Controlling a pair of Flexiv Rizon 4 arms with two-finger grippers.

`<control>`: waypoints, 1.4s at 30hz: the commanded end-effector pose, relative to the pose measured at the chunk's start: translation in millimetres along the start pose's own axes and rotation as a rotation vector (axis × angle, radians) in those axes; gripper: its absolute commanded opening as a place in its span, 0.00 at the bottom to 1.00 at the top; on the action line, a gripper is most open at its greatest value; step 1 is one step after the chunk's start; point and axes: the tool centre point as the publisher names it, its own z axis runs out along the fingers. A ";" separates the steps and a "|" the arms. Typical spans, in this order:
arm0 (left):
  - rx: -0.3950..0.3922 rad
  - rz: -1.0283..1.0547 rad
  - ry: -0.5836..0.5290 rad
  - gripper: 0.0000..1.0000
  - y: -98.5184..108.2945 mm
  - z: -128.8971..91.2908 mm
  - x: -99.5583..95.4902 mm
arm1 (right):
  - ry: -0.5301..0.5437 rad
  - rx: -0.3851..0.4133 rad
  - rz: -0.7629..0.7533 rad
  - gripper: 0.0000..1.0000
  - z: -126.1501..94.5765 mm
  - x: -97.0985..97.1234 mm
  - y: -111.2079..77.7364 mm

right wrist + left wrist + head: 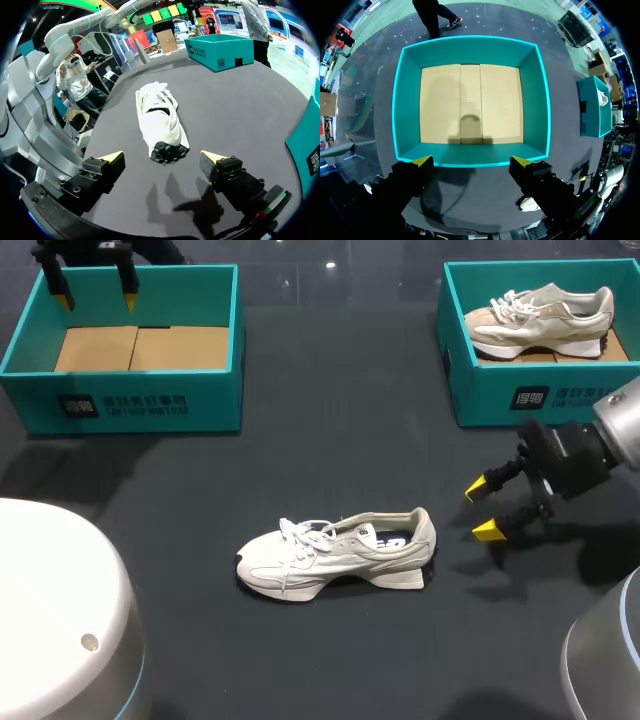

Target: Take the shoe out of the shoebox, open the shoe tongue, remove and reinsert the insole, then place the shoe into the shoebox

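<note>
Shoe (335,552) stands on the table (330,440), sole down. Right gripper (482,510), fingers wide and empty, hovers just off the shoe's heel. Left gripper (97,300), wide too, hangs over the teal box (140,400) well beyond the shoe's toe.

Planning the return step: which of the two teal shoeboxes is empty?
The left shoebox, under the left gripper; the right shoebox holds a shoe.

Table (330,410) before me: dark charcoal top, matte, plain, filling head view from edge to edge. Faint pale sheen at upper middle of frame. Light from overhead, diffuse. Shadows soft-edged, darkest at left middle and at right middle of frame.
</note>
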 end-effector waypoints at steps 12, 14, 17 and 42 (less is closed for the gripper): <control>-0.001 0.000 -0.001 1.00 0.0 -0.2 0.2 | -0.140 -0.114 -0.129 1.00 -3.5 12.1 -36.9; -0.001 0.000 -0.001 1.00 0.0 -0.2 0.2 | -0.140 -0.114 -0.129 1.00 -3.5 12.1 -36.9; -0.001 0.000 -0.001 1.00 0.0 -0.2 0.2 | -0.140 -0.114 -0.129 1.00 -3.5 12.1 -36.9; -0.001 0.000 -0.001 1.00 0.0 -0.2 0.2 | -0.185 -0.194 -0.122 1.00 26.8 -14.9 -61.3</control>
